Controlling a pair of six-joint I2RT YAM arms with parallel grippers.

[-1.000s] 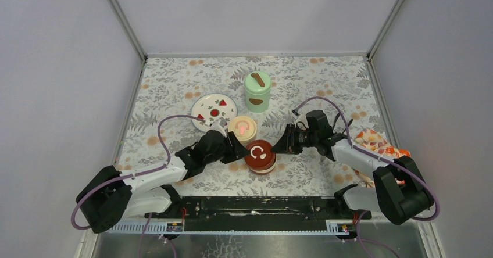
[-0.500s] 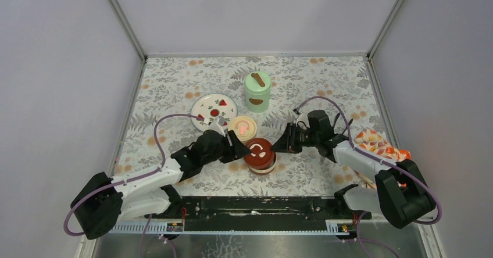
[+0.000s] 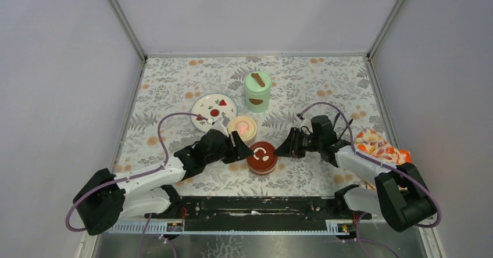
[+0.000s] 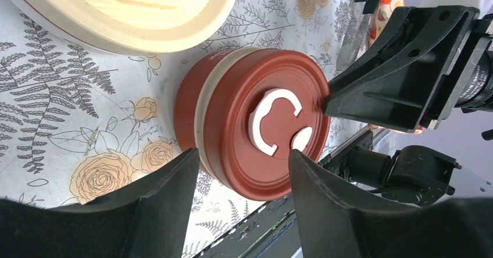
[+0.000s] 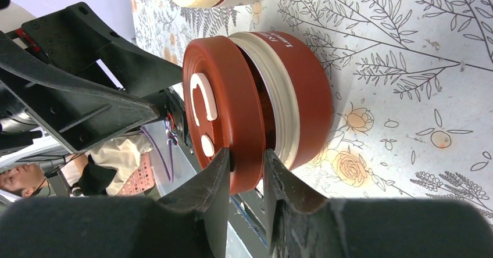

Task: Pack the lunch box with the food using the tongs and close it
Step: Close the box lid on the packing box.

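Both arms [image 3: 157,176] being stretched low toward centre: dark-red lid [image 5: 224,115] being pinched by right gripper [image 5: 247,156], left gripper [image 4: 243,159] being held open. Two lidded bowls [image 3: 242,128], one mint-green jar [image 3: 257,92], one plate [image 3: 204,104].

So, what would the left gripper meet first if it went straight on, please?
Most likely the dark-red lid of the small bowl, which sits straight ahead of the left gripper, though the gap is hard to judge.

Centre of frame: dark-red lid [image 3: 261,156] on its bowl, with the left gripper [image 3: 246,151] at its left edge and the right gripper [image 3: 279,151] touching its right edge. Just above: cream-lidded bowl [image 3: 242,128]. Upper centre: mint-green jar [image 3: 257,92], lid on. Left of the jar: plate [image 3: 206,105].
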